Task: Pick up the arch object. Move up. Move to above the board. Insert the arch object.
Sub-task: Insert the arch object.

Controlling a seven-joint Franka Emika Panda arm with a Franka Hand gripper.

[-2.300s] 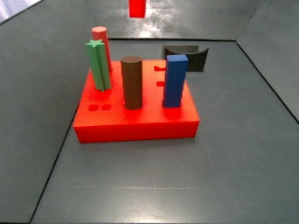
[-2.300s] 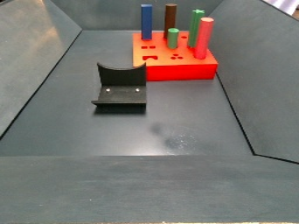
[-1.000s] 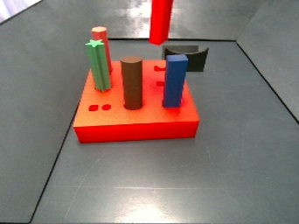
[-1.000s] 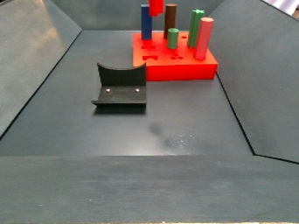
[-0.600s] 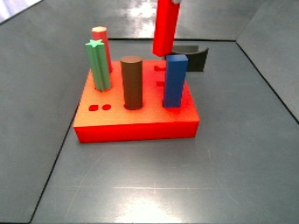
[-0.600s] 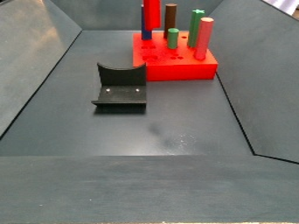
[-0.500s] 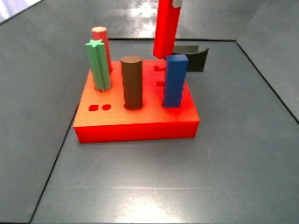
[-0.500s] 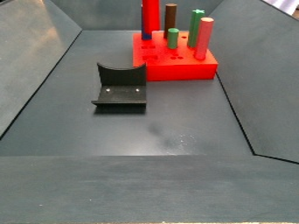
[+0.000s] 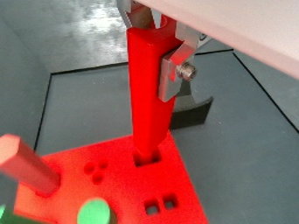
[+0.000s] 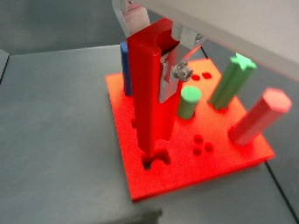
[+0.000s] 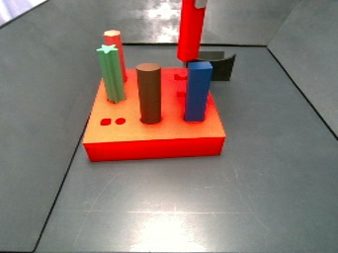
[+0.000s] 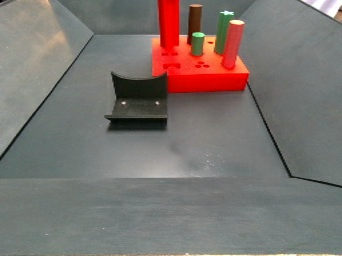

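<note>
The gripper (image 9: 158,48) has its fingers (image 9: 176,72) closed on the upper end of the arch object (image 9: 147,96), which hangs straight below them, its foot at a notched hole in the board (image 10: 222,156). It looks stiff, light and smooth; this high grip suits insertion.

Even, fairly bright overhead light, side views soft and low-res. Pale glare on grey wall beyond gripper (image 9: 160,48) in a wrist view; w/ saturated red glow on board (image 9: 193,179) below it. Arch object (image 10: 149,92) between the fingers lit on one face, darker on the other. Short soft shadows beside pegs. Near parts of gripper blurred, overexposed.
</note>
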